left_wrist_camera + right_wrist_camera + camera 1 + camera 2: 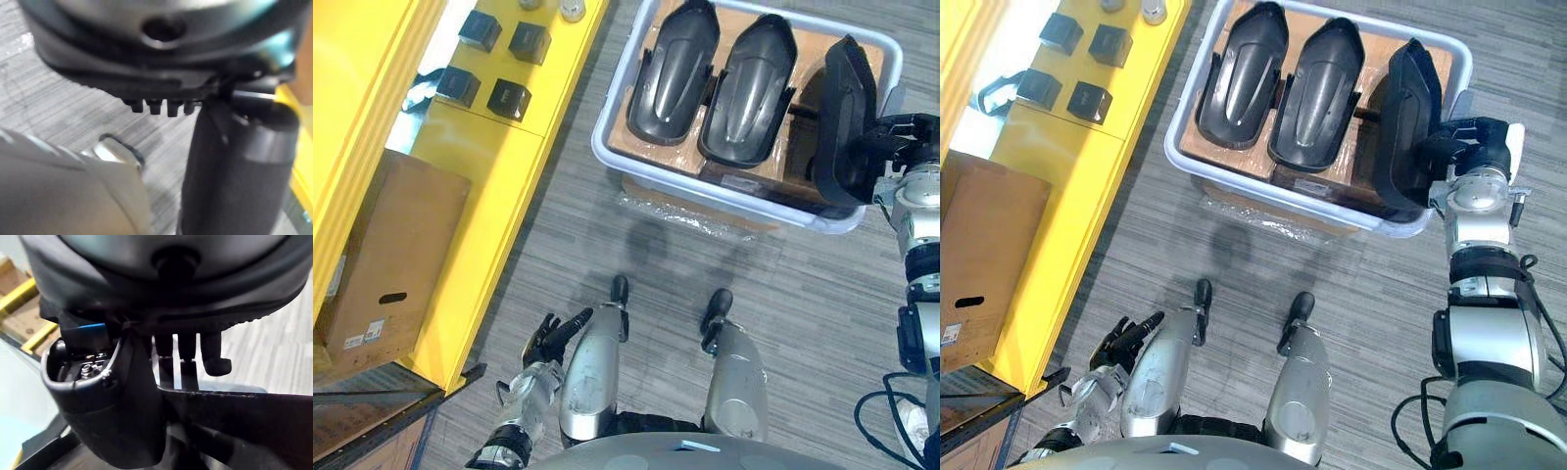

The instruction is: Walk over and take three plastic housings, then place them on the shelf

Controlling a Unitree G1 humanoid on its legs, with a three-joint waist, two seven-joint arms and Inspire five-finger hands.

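Three dark plastic housings (744, 88) in white bin (603, 137) on cardboard box, right hand (1464, 137) curled round rightmost housing (842, 117) standing on edge, left hand (548, 341) loose-fingered, holding nothing, low beside yellow shelf (499, 196)

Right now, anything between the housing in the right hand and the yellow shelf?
Yes. The right hand grips the housing on edge in the white bin; two more housings and the bin's wall lie on its shelf side. On the yellow shelf, four small black boxes occupy part of the top.
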